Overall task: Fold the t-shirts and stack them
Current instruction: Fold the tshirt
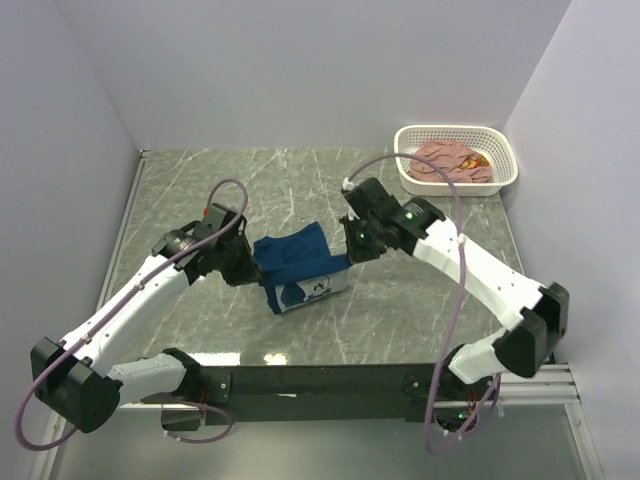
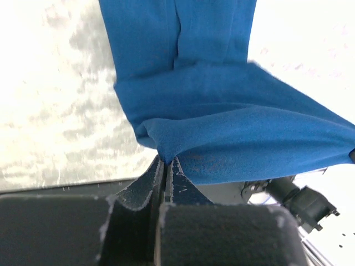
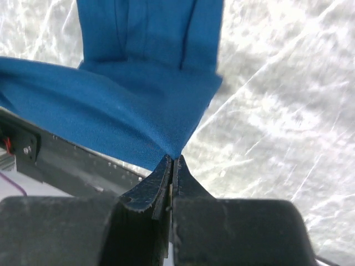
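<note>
**Top external view: navy tee pinched from both sides**

Shows navy blue t-shirt [image 1: 300, 262] mid-table, bunched and partly folded, with white and light-blue print peeking out at its near right corner. Gripped at two edges: left side by left gripper [image 1: 243, 262], right side by right gripper [image 1: 350, 248].

Seen from left wrist: jaws clamped tight on a gathered fold of blue cloth, fabric fanning away in smooth, creased panels.

Seen from right wrist: likewise closed hard on a pointed corner of the same cloth, drawn taut toward the left.

Lying crumpled well apart: dusty pink t-shirt [image 1: 452, 160] with orange print, inside white perforated basket [image 1: 505, 165] at far right corner of marbled grey table [image 1: 300, 190].
</note>
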Action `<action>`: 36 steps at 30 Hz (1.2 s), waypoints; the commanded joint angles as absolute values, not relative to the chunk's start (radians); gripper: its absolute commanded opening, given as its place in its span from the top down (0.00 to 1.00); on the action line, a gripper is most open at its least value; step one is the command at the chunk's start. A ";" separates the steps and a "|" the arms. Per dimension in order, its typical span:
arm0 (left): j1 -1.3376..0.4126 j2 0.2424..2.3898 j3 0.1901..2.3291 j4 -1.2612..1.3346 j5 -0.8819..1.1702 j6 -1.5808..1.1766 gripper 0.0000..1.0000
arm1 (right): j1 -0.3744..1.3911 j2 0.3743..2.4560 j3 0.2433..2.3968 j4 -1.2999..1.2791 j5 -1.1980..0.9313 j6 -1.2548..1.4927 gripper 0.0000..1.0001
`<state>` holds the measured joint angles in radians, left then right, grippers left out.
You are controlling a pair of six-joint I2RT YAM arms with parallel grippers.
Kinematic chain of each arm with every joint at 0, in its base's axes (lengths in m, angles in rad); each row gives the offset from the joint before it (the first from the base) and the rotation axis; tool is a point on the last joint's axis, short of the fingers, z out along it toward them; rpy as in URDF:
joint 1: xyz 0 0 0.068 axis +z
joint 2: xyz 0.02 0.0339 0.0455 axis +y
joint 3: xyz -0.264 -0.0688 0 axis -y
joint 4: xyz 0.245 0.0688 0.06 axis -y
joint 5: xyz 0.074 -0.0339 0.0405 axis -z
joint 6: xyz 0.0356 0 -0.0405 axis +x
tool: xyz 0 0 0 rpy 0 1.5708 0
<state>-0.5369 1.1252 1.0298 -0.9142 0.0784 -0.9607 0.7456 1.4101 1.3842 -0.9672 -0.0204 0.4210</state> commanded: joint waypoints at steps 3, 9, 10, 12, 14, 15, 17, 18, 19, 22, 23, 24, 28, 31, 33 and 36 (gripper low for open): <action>-0.428 1.178 1.088 -0.884 0.083 -0.821 0.99 | 0.678 1.529 1.554 -0.993 0.015 0.311 1.00; -0.308 1.273 1.108 -0.812 0.097 -0.764 0.99 | 0.620 1.709 1.704 -0.971 0.003 0.273 1.00; -0.286 1.288 1.108 -0.789 0.098 -0.758 0.99 | 0.615 1.729 1.730 -0.965 0.003 0.268 1.00; -0.265 1.339 1.106 -0.763 0.103 -0.744 0.99 | 0.600 1.785 1.755 -0.948 -0.020 0.264 1.00; -0.241 1.392 1.104 -0.721 0.103 -0.733 0.99 | 0.588 1.843 1.789 -0.928 -0.029 0.267 1.00; -0.236 1.411 1.104 -0.706 0.097 -0.726 0.99 | 0.584 1.864 1.798 -0.920 -0.034 0.267 1.00; -0.224 1.469 1.108 -0.663 0.078 -0.719 0.99 | 0.578 1.922 1.816 -0.893 -0.043 0.272 1.00; -0.222 1.489 1.109 -0.651 0.074 -0.710 0.99 | 0.571 1.940 1.822 -0.885 -0.046 0.273 1.00; -0.221 1.509 1.120 -0.643 0.069 -0.706 0.99 | 0.569 1.981 1.842 -0.881 -0.046 0.273 1.00; -0.216 1.581 1.132 -0.603 0.048 -0.696 0.97 | 0.557 2.034 1.868 -0.862 -0.049 0.279 1.00; -0.215 1.610 1.134 -0.588 0.034 -0.693 0.97 | 0.554 2.061 1.873 -0.851 -0.051 0.284 1.00; -0.215 1.627 1.135 -0.568 0.031 -0.687 0.97 | 0.548 2.074 1.878 -0.847 -0.060 0.290 1.00; -0.215 1.700 1.157 -0.549 0.015 -0.673 0.96 | 0.537 2.118 1.893 -0.827 -0.077 0.305 1.00; -0.215 1.712 1.155 -0.523 0.014 -0.673 0.86 | 0.531 2.129 1.891 -0.811 -0.078 0.316 0.99; -0.215 1.704 1.155 -0.514 0.012 -0.670 0.75 | 0.528 2.120 1.894 -0.805 -0.072 0.319 0.97; -0.215 1.686 1.161 -0.505 0.006 -0.663 0.68 | 0.526 2.095 1.887 -0.788 -0.063 0.333 0.90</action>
<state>-0.2253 1.7187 1.1271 -0.5335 0.0578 -0.6941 0.5503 2.1452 1.8450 -0.8200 -0.1123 0.3260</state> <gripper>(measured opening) 0.297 0.084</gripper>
